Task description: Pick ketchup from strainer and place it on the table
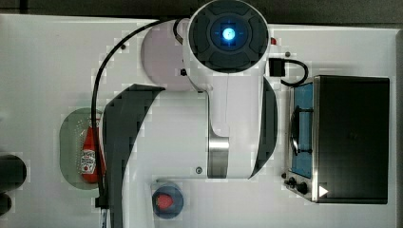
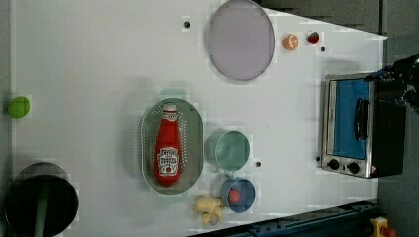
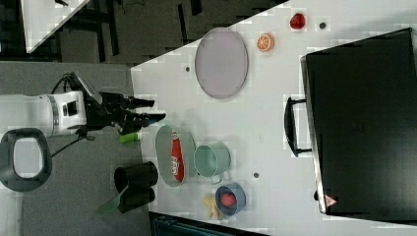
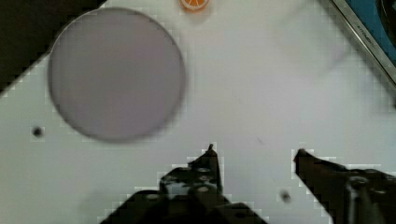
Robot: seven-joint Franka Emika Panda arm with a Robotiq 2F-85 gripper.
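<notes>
The ketchup [image 2: 168, 148] is a red squeeze bottle with a white cap, lying flat in the pale green oval strainer [image 2: 193, 129] on the white table [image 2: 99, 59]. The top view shows the ketchup [image 1: 89, 156] in the strainer [image 1: 71, 137] at the top view's left, partly behind the arm. My gripper [image 3: 156, 110] hangs high over the scene, apart from the ketchup [image 3: 177, 158] and the strainer [image 3: 164, 147]. In the wrist view my gripper [image 4: 255, 150] is open, with nothing but bare table [image 4: 261, 70] between its fingers.
A teal bowl [image 2: 230, 150] and a blue bowl holding a strawberry [image 2: 238, 195] stand beside the strainer. A grey-lilac plate [image 2: 240, 39], an orange slice [image 2: 290, 42] and a toaster oven [image 2: 353, 126] lie farther off. A black cup [image 2: 42, 200] stands at a corner.
</notes>
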